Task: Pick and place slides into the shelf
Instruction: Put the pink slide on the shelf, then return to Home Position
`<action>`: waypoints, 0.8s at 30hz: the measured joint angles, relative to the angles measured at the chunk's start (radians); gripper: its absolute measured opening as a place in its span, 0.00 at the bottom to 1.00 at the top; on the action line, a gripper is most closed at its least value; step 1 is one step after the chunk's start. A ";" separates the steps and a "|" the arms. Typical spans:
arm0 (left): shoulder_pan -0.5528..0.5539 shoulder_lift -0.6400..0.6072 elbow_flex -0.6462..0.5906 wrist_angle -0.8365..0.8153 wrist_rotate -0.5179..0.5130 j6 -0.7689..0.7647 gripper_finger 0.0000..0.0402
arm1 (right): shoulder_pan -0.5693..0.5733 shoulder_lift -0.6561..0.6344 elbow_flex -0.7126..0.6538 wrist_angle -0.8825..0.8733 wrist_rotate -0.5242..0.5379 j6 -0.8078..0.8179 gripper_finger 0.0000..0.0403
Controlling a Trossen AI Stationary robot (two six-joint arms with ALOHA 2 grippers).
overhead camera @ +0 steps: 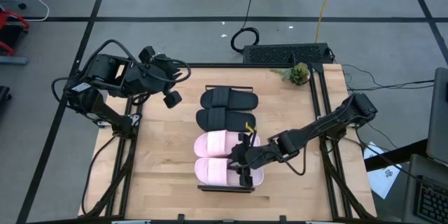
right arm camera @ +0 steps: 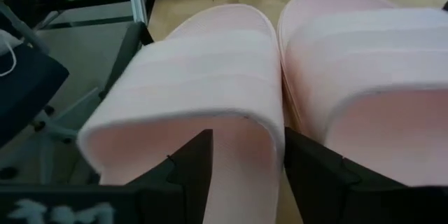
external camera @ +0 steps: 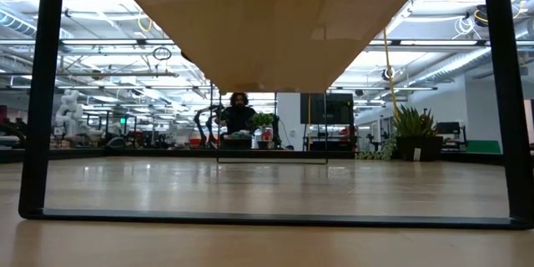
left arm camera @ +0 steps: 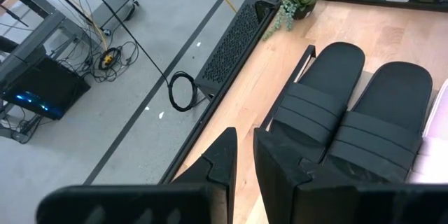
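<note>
All the slides lie on the shelf [overhead camera: 225, 187] in a row. The two black slides [overhead camera: 227, 109] are at the far end and the two pale pink slides [overhead camera: 220, 157] at the near end. My right gripper [overhead camera: 245, 170] is open, low over the heel end of the nearest pink slide [right arm camera: 203, 91]. One finger [right arm camera: 192, 161] is over its footbed and the other [right arm camera: 315, 171] is at the seam with the second pink slide [right arm camera: 371, 70]. My left gripper [overhead camera: 172, 99] waits at the table's far left, open by a narrow gap. The black slides [left arm camera: 350, 112] show ahead of it. My right gripper comes angled down from the table's right at the nearest pink slide's heel end [right arm camera: 245, 147], behind the strap. I cannot tell whether its fingers touch the slide. The slide lies flat on the shelf.
A small potted plant [overhead camera: 299, 74] and a black vented box [overhead camera: 287, 53] stand at the table's far right. Bare tabletop [overhead camera: 161, 161] lies on the left and right of the shelf. The low view looks under the shelf board [external camera: 267, 25]. A person [external camera: 239, 113] is far behind.
</note>
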 joint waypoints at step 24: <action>0.000 0.000 0.000 0.000 0.000 0.002 0.13 | 0.001 -0.090 0.000 -0.149 -0.023 0.048 0.40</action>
